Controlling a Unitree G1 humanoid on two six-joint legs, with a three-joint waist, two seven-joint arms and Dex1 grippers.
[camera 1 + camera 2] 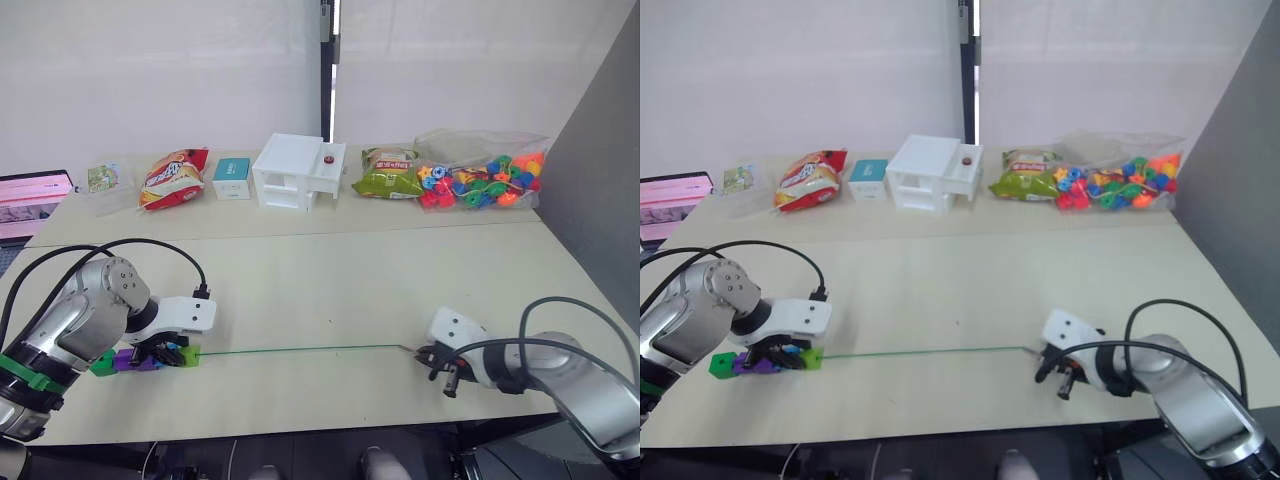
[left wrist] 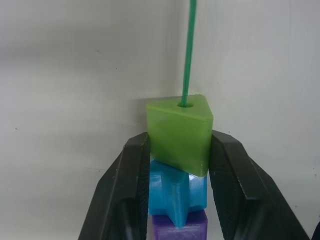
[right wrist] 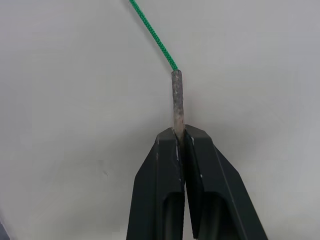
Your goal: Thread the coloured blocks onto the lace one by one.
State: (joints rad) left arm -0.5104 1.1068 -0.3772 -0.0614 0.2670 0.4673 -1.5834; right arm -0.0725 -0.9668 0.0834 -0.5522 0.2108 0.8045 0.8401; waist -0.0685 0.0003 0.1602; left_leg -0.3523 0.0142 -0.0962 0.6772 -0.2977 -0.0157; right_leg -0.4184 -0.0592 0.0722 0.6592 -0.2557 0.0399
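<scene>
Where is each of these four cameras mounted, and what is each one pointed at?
Left and right eye views: on the head, looking down over the table; both arms show.
Left wrist view: along the left end effector, shut on the green block.
Right wrist view: along the right end effector, pinching the lace's pale tip.
Shared: the green lace runs through all four.

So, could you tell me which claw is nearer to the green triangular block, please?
Left. The left claw grips the green triangular block between its fingers; the right claw pinches the lace tip far across the table.
</scene>
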